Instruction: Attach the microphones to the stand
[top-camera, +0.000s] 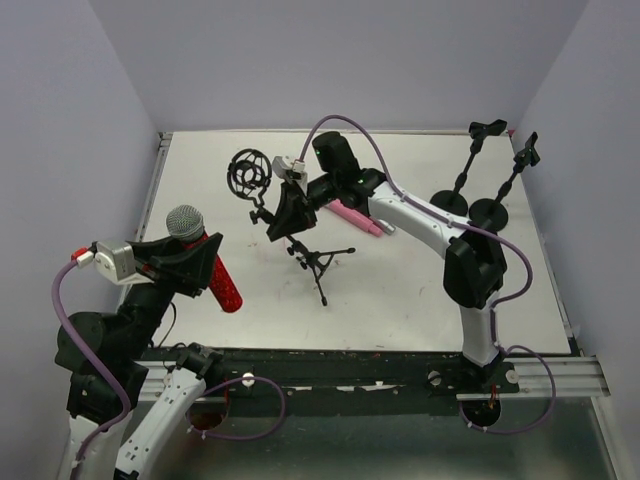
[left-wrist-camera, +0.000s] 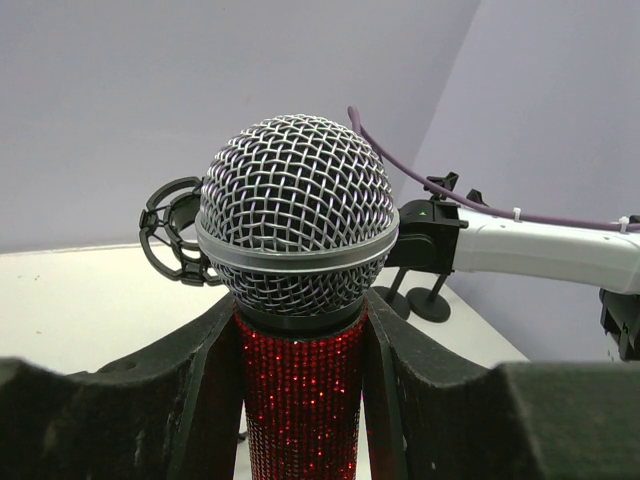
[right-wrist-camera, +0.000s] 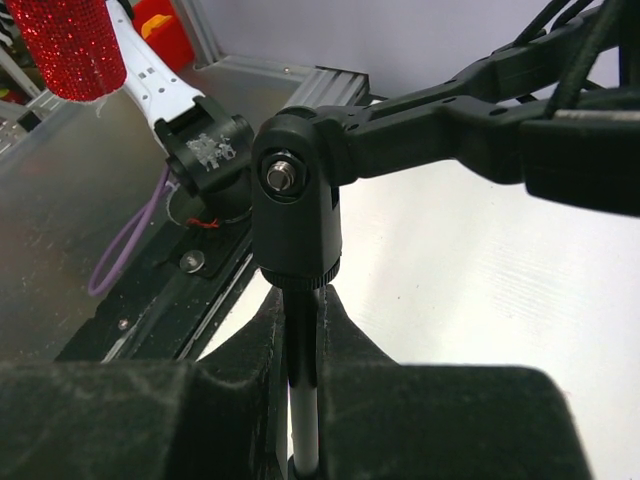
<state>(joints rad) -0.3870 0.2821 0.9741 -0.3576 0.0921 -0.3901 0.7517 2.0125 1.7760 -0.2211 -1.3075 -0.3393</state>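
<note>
The glittery red microphone (top-camera: 222, 280) with a silver mesh head (left-wrist-camera: 297, 215) is raised over the table's left side, with my left gripper (top-camera: 197, 262) shut on its red body (left-wrist-camera: 300, 400) just below the head. A pink microphone (top-camera: 356, 219) lies on the table, partly hidden behind my right arm. A black tripod stand (top-camera: 318, 262) stands mid-table, and its ring-shaped shock mount (top-camera: 250, 172) reaches toward the back left. My right gripper (top-camera: 286, 214) is shut on the stand's thin pole (right-wrist-camera: 305, 420), right under its pivot joint (right-wrist-camera: 295, 200).
Two more black stands with round bases (top-camera: 452, 198) (top-camera: 490, 212) and clips on top stand at the back right. The white right arm (left-wrist-camera: 545, 250) crosses the middle of the table. Purple walls enclose the table on three sides.
</note>
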